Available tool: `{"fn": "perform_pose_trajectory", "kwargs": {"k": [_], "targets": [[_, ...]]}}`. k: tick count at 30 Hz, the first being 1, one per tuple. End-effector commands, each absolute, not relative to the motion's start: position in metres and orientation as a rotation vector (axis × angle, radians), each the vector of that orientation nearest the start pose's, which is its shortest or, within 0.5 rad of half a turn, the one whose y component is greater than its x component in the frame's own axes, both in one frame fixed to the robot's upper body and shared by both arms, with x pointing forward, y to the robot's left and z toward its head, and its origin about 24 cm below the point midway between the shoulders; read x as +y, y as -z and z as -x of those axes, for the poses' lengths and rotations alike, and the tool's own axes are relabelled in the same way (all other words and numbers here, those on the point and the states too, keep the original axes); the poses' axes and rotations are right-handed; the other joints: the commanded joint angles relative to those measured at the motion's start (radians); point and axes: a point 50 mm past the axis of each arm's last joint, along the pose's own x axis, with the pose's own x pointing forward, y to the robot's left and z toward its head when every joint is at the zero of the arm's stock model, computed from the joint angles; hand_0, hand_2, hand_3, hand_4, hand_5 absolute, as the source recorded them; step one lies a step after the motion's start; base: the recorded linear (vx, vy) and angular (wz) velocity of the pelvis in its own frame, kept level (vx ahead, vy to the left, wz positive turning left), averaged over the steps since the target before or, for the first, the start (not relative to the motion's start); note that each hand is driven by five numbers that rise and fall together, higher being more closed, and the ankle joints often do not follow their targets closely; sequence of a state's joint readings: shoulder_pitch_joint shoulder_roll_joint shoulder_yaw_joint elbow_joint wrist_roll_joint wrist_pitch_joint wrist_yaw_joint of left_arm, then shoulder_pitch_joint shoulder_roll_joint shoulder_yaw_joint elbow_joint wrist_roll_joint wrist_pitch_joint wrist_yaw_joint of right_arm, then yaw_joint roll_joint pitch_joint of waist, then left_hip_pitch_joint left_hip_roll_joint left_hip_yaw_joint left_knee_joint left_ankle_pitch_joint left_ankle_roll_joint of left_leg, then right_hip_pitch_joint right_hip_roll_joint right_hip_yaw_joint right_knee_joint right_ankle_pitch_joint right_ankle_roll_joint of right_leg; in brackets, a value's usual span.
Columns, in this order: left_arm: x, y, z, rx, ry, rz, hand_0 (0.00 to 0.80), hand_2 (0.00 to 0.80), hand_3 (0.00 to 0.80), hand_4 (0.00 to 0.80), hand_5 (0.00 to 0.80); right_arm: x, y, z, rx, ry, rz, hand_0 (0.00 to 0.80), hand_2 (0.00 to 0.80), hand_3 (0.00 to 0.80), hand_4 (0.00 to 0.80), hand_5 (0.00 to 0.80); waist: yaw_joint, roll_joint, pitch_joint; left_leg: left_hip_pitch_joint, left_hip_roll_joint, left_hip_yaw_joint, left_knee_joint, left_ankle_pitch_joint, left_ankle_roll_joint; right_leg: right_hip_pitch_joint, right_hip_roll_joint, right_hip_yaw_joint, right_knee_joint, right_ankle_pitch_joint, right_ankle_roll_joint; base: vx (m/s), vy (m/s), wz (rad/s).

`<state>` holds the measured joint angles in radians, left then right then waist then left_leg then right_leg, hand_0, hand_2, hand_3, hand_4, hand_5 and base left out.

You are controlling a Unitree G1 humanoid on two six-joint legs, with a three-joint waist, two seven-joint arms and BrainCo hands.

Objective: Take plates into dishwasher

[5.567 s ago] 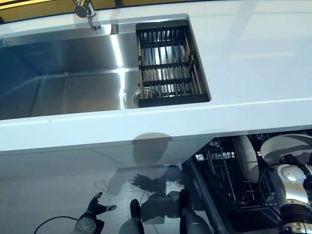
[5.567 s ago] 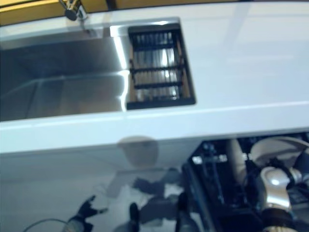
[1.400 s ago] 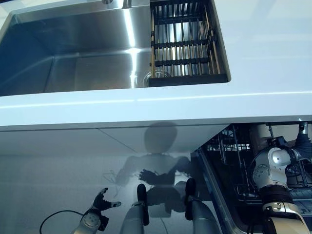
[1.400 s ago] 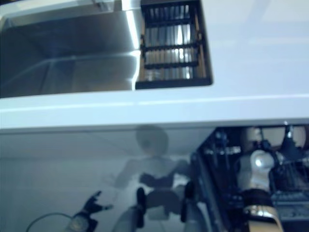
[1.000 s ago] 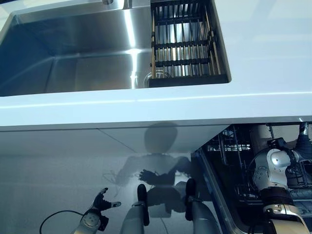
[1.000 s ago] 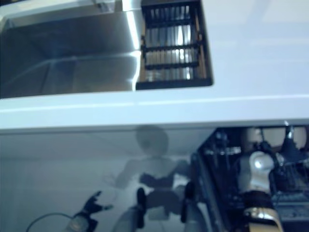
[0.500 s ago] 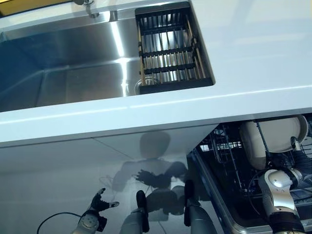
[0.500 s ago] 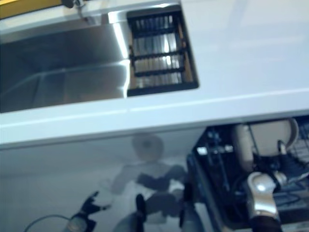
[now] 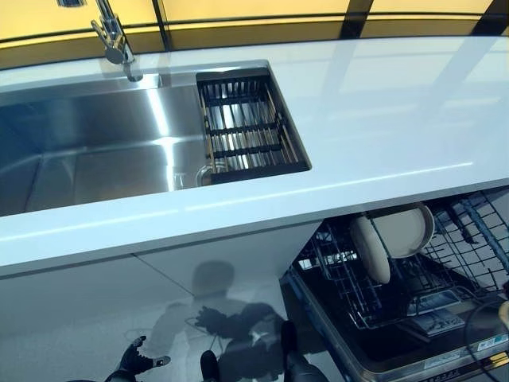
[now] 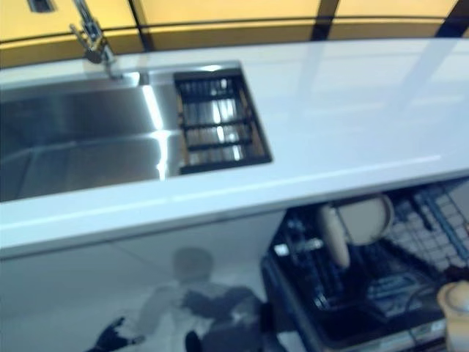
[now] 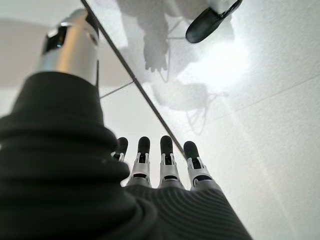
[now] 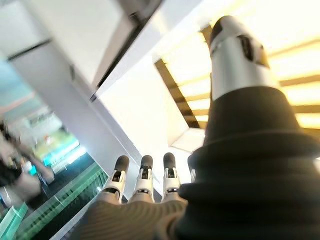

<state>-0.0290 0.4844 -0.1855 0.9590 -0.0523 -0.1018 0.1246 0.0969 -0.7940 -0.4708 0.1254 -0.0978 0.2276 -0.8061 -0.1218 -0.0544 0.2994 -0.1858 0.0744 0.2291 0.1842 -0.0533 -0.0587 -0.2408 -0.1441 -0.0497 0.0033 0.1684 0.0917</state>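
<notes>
Two cream plates stand on edge in the open dishwasher's lower rack (image 9: pixel 445 270) under the counter: one seen edge-on (image 9: pixel 371 248), one facing out behind it (image 9: pixel 402 229). My right hand (image 12: pixel 142 182) shows in its wrist view, its fingers straight with nothing in them and pointing away from the rack. Only a silver part of that arm shows at the lower right edge of the eye views. My left hand (image 9: pixel 134 363) hangs low by the floor at the lower left, open and holding nothing; its fingers (image 11: pixel 165 160) are straight.
A steel sink (image 9: pixel 79 159) with a faucet (image 9: pixel 111 36) is set in the white counter (image 9: pixel 382 119). A black drying rack (image 9: pixel 246 127) with no dishes in it sits at the sink's right end. A glossy white cabinet front (image 9: pixel 159 278) runs below the counter.
The camera has tilted up, showing more counter and the faucet. My right arm has drawn back from the dishwasher rack toward the lower right edge. The plates stay in the rack.
</notes>
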Motion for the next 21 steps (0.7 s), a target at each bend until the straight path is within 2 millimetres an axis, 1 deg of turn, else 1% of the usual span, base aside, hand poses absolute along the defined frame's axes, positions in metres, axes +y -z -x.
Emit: {"fn": "perform_pose_trajectory", "kwargs": {"k": [1,2,3,5,7,8,10,11,12,13,14,15,17,19,21], "targets": [[0.322,0.095,-0.153,0.846,-0.21,-0.575,0.0,0.0,0.0,0.0,0.0,-0.425,-0.197,-0.157,-0.223,1.496,0.973,0.0,0.0,0.0,0.0,0.0,-0.012,0.039,-0.024,0.024,-0.029,-0.013,-0.086,0.047,0.045,0.044,-0.022,-0.016,0.147,-0.119,0.051,-0.01,0.02,-0.08],[0.322,0.095,-0.152,0.847,-0.211,-0.576,0.0,0.0,0.0,0.0,0.0,-0.427,-0.195,-0.153,-0.229,1.518,0.944,0.0,0.0,0.0,0.0,0.0,-0.015,0.041,-0.025,0.029,-0.031,-0.012,-0.088,0.046,0.046,0.047,-0.023,-0.014,0.147,-0.119,0.051,-0.011,0.022,-0.12],[0.324,0.095,-0.151,0.849,-0.21,-0.581,0.0,0.0,0.0,0.0,0.0,-0.429,-0.187,-0.144,-0.25,1.562,0.855,0.0,0.0,0.0,0.0,0.0,-0.019,0.044,-0.028,0.038,-0.035,-0.009,-0.092,0.042,0.049,0.055,-0.026,-0.011,0.147,-0.118,0.053,-0.015,0.022,-0.11],[0.325,0.096,-0.147,0.854,-0.216,-0.58,0.0,0.0,0.0,0.0,0.0,-0.432,-0.178,-0.134,-0.263,1.617,0.784,0.0,0.0,0.0,0.0,0.0,-0.026,0.051,-0.034,0.047,-0.04,-0.004,-0.096,0.038,0.051,0.062,-0.031,-0.007,0.145,-0.118,0.054,-0.016,0.026,-0.07],[0.326,0.097,-0.145,0.863,-0.217,-0.585,0.0,0.0,0.0,0.0,0.0,-0.438,-0.163,-0.119,-0.285,1.696,0.631,0.0,0.0,0.0,0.0,0.0,-0.035,0.061,-0.043,0.06,-0.046,0.007,-0.1,0.033,0.052,0.073,-0.037,-0.007,0.142,-0.118,0.056,-0.024,0.032,-0.02],[0.327,0.098,-0.144,0.868,-0.218,-0.583,0.0,0.0,0.0,0.0,0.0,-0.439,-0.16,-0.116,-0.286,1.713,0.602,0.0,0.0,0.0,0.0,0.0,-0.038,0.064,-0.047,0.065,-0.047,0.009,-0.101,0.031,0.052,0.075,-0.039,-0.006,0.142,-0.117,0.057,-0.008,0.038,-0.04],[0.328,0.1,-0.14,0.886,-0.217,-0.585,0.0,0.0,0.0,0.0,0.0,-0.443,-0.145,-0.106,-0.271,1.763,0.435,0.0,0.0,0.0,0.0,0.0,-0.045,0.075,-0.06,0.079,-0.052,0.019,-0.102,0.025,0.053,0.083,-0.044,-0.007,0.14,-0.116,0.058,0.012,0.029,-0.13],[0.328,0.101,-0.137,0.9,-0.216,-0.586,0.0,0.0,0.0,0.0,0.0,-0.446,-0.135,-0.1,-0.278,1.799,0.283,0.0,0.0,0.0,0.0,0.0,-0.049,0.081,-0.07,0.09,-0.054,0.028,-0.102,0.02,0.054,0.088,-0.048,-0.009,0.14,-0.113,0.059,0.017,0.009,-0.22],[0.327,0.102,-0.136,0.908,-0.215,-0.587,0.0,0.0,0.0,0.0,0.0,-0.447,-0.13,-0.097,-0.281,1.816,0.194,0.0,0.0,0.0,0.0,0.0,-0.052,0.084,-0.076,0.095,-0.054,0.032,-0.101,0.017,0.054,0.09,-0.05,-0.012,0.141,-0.113,0.06,0.023,-0.002,-0.3],[0.326,0.104,-0.135,0.917,-0.212,-0.588,0.0,0.0,0.0,0.0,0.0,-0.449,-0.12,-0.093,-0.267,1.838,0.102,0.0,0.0,0.0,0.0,0.0,-0.053,0.087,-0.083,0.102,-0.053,0.038,-0.1,0.014,0.054,0.092,-0.053,-0.016,0.143,-0.112,0.062,0.027,-0.014,-0.32],[0.325,0.105,-0.134,0.929,-0.206,-0.591,0.0,0.0,0.0,0.0,0.0,-0.453,-0.104,-0.086,-0.246,1.857,-0.029,0.0,0.0,0.0,0.0,0.0,-0.055,0.091,-0.092,0.113,-0.051,0.047,-0.1,0.011,0.054,0.097,-0.057,-0.022,0.144,-0.109,0.065,0.044,-0.032,-0.29],[0.325,0.106,-0.134,0.937,-0.205,-0.592,0.0,0.0,0.0,0.0,0.0,-0.454,-0.093,-0.08,-0.235,1.87,-0.137,0.0,0.0,0.0,0.0,0.0,-0.057,0.094,-0.099,0.121,-0.052,0.051,-0.101,0.01,0.054,0.104,-0.058,-0.024,0.14,-0.11,0.066,0.041,-0.051,-0.22],[0.324,0.106,-0.135,0.944,-0.195,-0.598,0.0,0.0,0.0,0.0,0.0,-0.455,-0.073,-0.072,-0.195,1.895,-0.276,0.0,0.0,0.0,0.0,0.0,-0.059,0.099,-0.108,0.132,-0.05,0.058,-0.103,0.008,0.054,0.112,-0.059,-0.031,0.132,-0.111,0.066,0.028,-0.069,-0.2],[0.325,0.105,-0.139,0.949,-0.19,-0.602,0.0,0.0,0.0,0.0,0.0,-0.454,-0.048,-0.064,-0.157,1.889,-0.438,0.0,0.0,0.0,0.0,0.0,-0.063,0.105,-0.116,0.146,-0.05,0.067,-0.108,0.008,0.05,0.121,-0.06,-0.039,0.123,-0.109,0.069,0.009,-0.081,-0.16],[0.325,0.104,-0.142,0.951,-0.18,-0.612,0.0,0.0,0.0,0.0,0.0,-0.447,-0.016,-0.062,-0.226,1.824,-0.804,0.0,0.0,0.0,0.0,0.0,-0.065,0.112,-0.122,0.154,-0.046,0.075,-0.113,0.011,0.047,0.126,-0.06,-0.044,0.118,-0.111,0.068,-0.03,-0.091,-0.19]]}}
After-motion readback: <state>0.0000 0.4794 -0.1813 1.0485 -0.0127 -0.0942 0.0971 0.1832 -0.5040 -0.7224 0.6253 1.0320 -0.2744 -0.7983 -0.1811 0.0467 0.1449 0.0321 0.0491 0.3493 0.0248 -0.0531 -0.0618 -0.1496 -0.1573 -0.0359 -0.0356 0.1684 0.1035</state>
